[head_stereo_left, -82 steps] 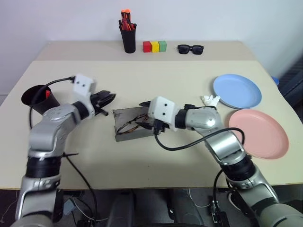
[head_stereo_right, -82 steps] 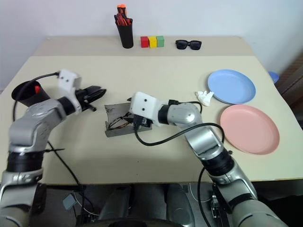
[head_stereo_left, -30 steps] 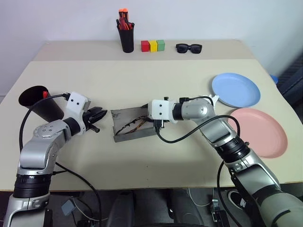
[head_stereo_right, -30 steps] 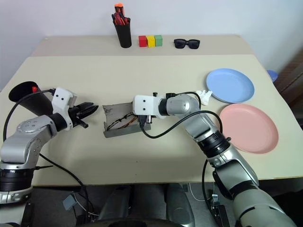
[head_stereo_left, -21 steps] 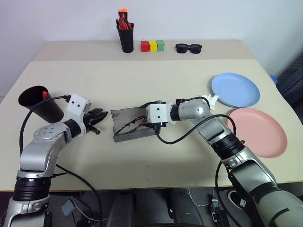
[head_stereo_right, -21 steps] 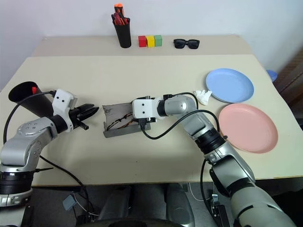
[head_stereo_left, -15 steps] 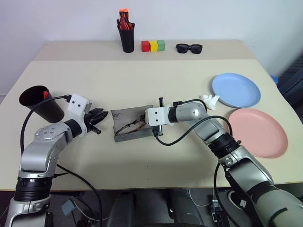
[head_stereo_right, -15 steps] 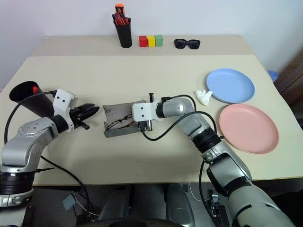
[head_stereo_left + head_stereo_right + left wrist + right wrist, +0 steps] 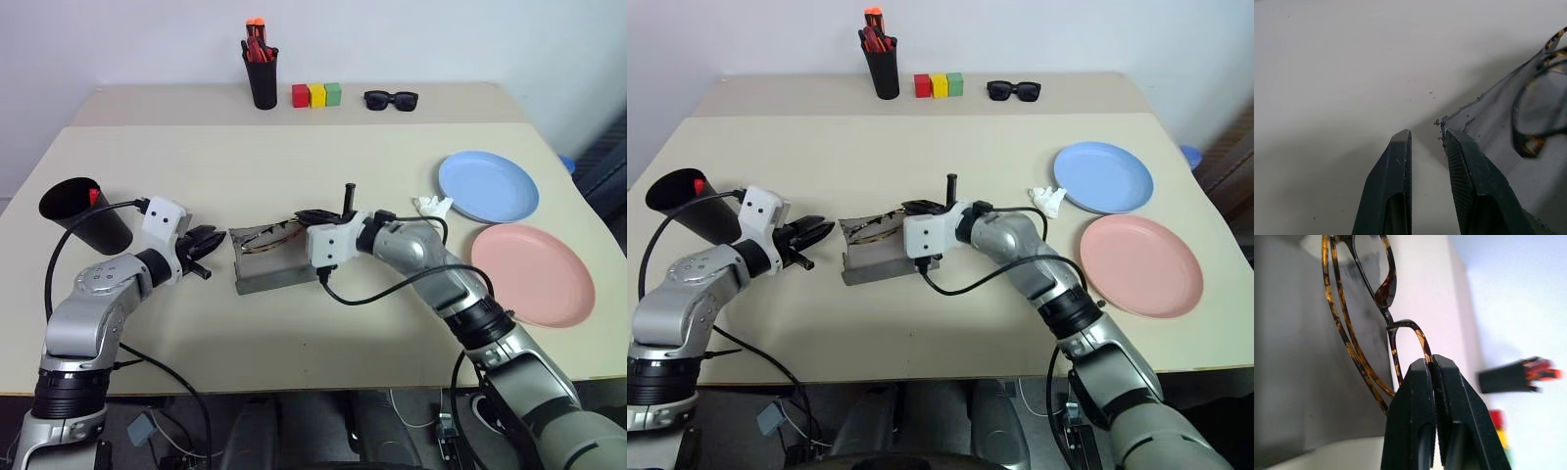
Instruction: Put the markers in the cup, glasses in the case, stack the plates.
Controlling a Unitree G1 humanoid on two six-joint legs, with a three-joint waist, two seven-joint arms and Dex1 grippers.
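Glasses (image 9: 1359,308) look light & fragile, so we pinch one thin temple w/ right gripper (image 9: 1433,363) clamped shut (left gripper (image 9: 1426,136) slightly parted, holding nothing) over case (image 9: 274,269).

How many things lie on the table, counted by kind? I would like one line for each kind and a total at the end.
Plates: 2 (light blue, salmon pink)
Eyewear: 2 (tortoiseshell glasses, black sunglasses)
Cups and holders: 2 (black cup, pen holder)
Grey case: 1
Small blocks: 3 (red, yellow, green)
Crumpled white scrap: 1
Total: 11
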